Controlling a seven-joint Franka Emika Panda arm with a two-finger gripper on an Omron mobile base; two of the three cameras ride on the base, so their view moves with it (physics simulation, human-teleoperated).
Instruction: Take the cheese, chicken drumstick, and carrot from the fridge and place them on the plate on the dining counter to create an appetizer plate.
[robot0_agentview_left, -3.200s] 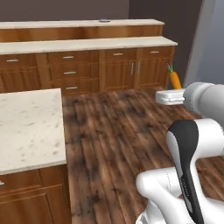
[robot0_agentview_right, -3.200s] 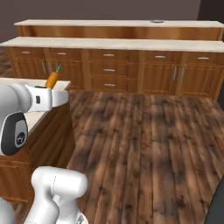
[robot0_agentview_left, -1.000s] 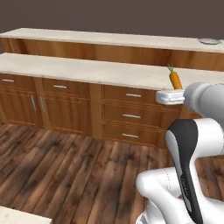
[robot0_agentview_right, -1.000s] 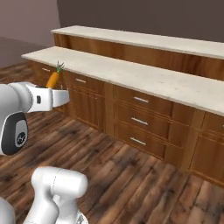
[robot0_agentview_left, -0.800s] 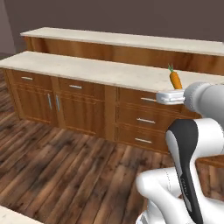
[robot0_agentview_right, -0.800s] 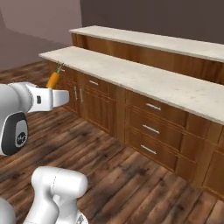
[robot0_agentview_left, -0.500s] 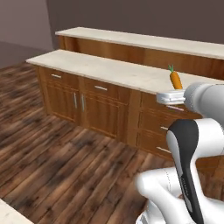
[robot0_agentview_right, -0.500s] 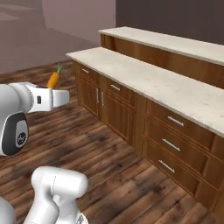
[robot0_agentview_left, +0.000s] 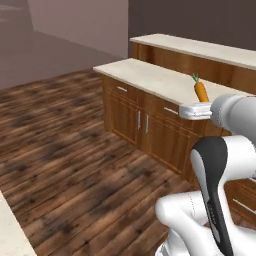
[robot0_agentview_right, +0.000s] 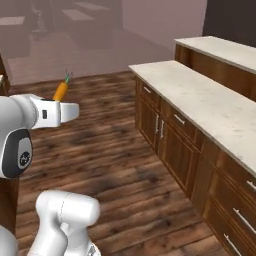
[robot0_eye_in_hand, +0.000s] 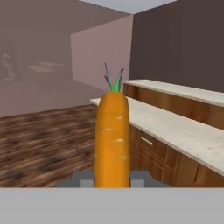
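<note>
I've got the carrot clamped in my gripper, standing straight up, leafy end on top, out over the wood floor. The two-level dining counter is off to the side, no plate in sight here. So, carrot's fetched, drop-off's left; can't judge cheese or drumstick.

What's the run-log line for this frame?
phase: carrying | gripper: shut on carrot, upright | ahead: wooden counter | plate: unseen
</note>
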